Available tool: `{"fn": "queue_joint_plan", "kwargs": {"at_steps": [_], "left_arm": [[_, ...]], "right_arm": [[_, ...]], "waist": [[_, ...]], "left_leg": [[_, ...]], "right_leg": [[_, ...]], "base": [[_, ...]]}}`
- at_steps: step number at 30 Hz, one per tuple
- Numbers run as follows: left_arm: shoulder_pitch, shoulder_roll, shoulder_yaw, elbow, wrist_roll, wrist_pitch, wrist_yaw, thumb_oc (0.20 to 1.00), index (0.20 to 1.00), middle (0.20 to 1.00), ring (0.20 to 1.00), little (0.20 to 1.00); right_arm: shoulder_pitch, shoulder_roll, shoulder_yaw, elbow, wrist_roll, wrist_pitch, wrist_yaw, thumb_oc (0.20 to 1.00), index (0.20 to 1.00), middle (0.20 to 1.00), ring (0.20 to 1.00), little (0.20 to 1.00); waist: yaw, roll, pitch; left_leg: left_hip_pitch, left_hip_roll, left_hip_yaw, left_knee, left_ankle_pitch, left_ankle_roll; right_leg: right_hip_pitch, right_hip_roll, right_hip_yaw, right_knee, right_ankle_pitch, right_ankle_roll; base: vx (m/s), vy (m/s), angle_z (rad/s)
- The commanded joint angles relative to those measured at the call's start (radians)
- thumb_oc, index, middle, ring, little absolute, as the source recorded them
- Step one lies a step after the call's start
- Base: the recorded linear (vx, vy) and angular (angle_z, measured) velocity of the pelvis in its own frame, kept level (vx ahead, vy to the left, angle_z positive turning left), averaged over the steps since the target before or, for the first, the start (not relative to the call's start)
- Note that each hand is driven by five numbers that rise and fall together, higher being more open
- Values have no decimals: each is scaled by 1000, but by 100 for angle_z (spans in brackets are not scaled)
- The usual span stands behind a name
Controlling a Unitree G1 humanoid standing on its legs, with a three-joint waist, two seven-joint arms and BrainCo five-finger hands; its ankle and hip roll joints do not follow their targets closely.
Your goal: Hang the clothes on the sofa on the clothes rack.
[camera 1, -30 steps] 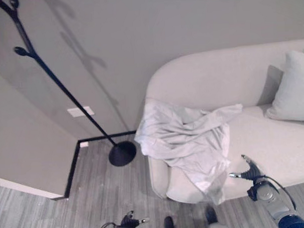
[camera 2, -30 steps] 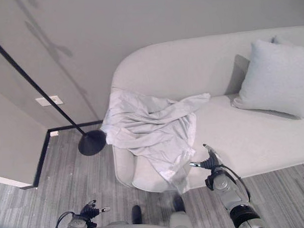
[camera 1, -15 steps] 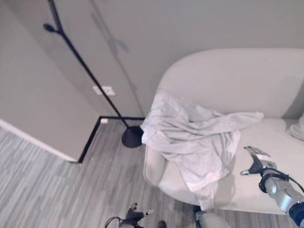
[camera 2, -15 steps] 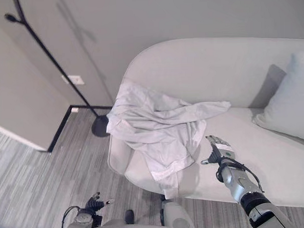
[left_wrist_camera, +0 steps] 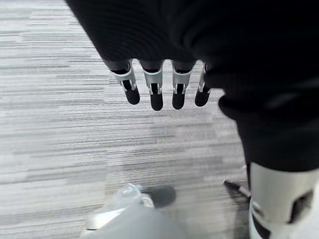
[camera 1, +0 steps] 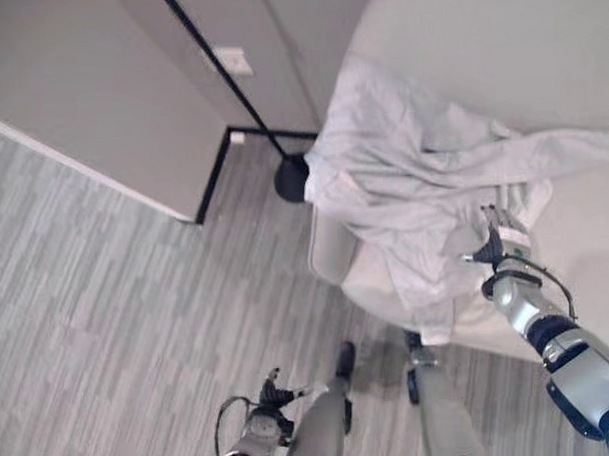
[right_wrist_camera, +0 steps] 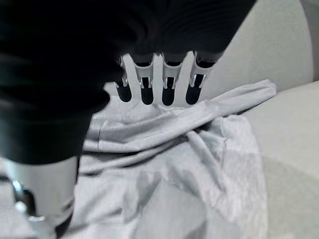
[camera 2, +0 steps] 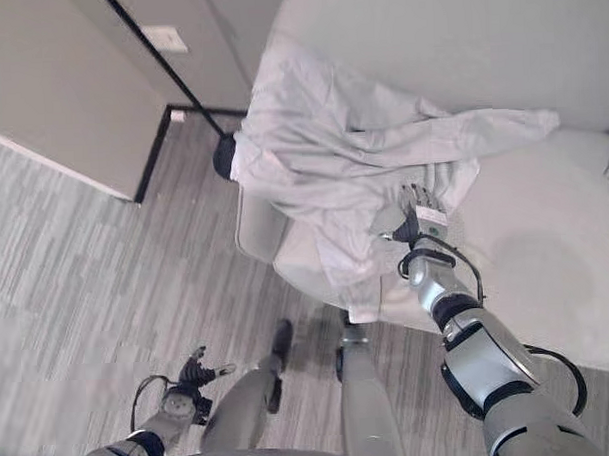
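Since a second ago my right hand [camera 2: 416, 206] has reached forward from the sofa's front edge to the pale grey shirt [camera 1: 423, 179], fingers [right_wrist_camera: 167, 89] straight and spread just above its folds, gripping nothing. That shirt lies crumpled over the rounded left end of the light sofa [camera 2: 545, 240], one sleeve stretched along the seat by the backrest. My left hand [camera 1: 268, 401] hangs low over the grey plank floor [left_wrist_camera: 60, 124], fingers relaxed (empty too). Behind the sofa's end stands the black clothes rack [camera 1: 291, 178].
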Motion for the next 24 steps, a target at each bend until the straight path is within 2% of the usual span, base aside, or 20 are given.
{"fn": "queue_joint_plan", "kwargs": {"at_steps": [1,2,3,5,10,16,21,24], "left_arm": [[17,12,-2,-61,-51,-32,40,1000,1000,1000,1000,1000],[17,12,-2,-61,-51,-32,40,1000,1000,1000,1000,1000],[-6,24,-23,-121,-63,-42,46,1000,1000,1000,1000,1000],[-16,28,-27,-143,-79,-44,49,1000,1000,1000,1000,1000],[-32,34,-37,-177,-93,-48,49,1000,1000,1000,1000,1000],[-40,63,-57,-283,-97,-66,44,1000,1000,1000,1000,1000],[-36,72,-75,-291,-39,-62,98,1000,1000,1000,1000,1000],[-49,70,-65,-253,-2,-50,120,1000,1000,1000,1000,1000]], "right_arm": [[-54,-54,-2,11,71,-10,-60,1000,1000,1000,1000,1000],[-54,-54,-2,11,71,-10,-60,1000,1000,1000,1000,1000],[-92,-78,8,20,109,-15,-55,1000,1000,1000,1000,1000],[-113,-82,5,23,139,-23,-55,1000,1000,1000,1000,1000],[-140,-85,27,31,179,-38,-28,1000,1000,1000,1000,1000],[-176,-119,108,98,125,-10,20,1000,1000,1000,1000,1000],[-173,-119,67,175,136,33,-36,1000,1000,1000,1000,1000],[-124,-108,69,151,99,47,-75,1000,1000,1000,1000,1000]], "waist": [[42,5,-5],[42,5,-6],[53,14,20],[59,22,33],[66,32,54],[72,53,88],[65,64,110],[49,52,115]], "left_leg": [[9,-55,-6,44,-26,7],[8,-55,-6,44,-26,7],[-55,-75,-2,81,-29,7],[-96,-86,3,101,-31,8],[-173,-102,6,135,-33,12],[-303,-129,13,201,-40,11],[-384,-140,30,258,-54,12],[-398,-137,38,266,-59,13]], "right_leg": [[104,-65,79,-250,147,94],[104,-65,79,-250,147,94],[54,-70,85,-249,160,97],[22,-69,90,-246,165,100],[-37,-74,94,-241,172,102],[-141,-87,95,-222,183,105],[-210,-83,100,-199,186,109],[-230,-73,103,-189,185,106]], "base": [[-35,42,6],[-55,59,-7],[-42,38,-9],[-37,52,-1],[-11,25,13],[-7,11,7],[3,40,5],[12,11,2]]}}
